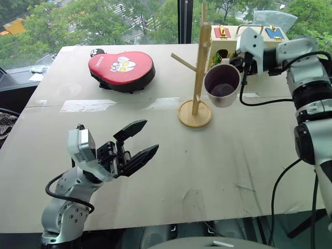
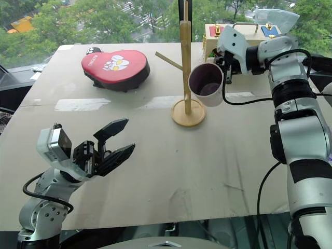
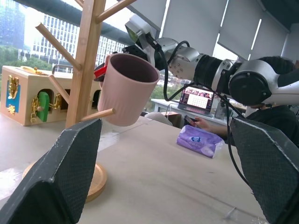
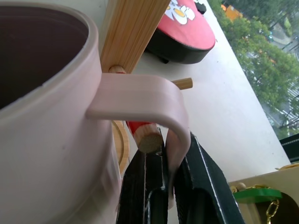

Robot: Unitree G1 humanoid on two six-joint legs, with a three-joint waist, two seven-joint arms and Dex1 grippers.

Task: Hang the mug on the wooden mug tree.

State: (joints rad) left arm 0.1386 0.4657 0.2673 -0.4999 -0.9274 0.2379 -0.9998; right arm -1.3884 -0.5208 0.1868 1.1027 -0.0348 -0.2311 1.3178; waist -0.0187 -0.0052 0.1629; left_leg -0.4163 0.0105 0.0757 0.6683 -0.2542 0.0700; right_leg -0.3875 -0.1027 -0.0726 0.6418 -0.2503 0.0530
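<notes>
Right gripper (image 4: pixel 168 186) pinches the mug (image 1: pixel 223 85) handle beside the wooden mug tree (image 1: pixel 199 72)

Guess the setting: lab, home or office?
Probably an upper-floor office or lab: windows overlook treetops and buildings, roller blinds hang above, and a person sits at a laptop behind the table.

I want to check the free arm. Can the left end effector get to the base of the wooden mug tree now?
Probably yes. The left end effector is open and holds nothing, and bare table lies between it and the wooden mug tree; the mug hangs higher, in the right end effector.
</notes>
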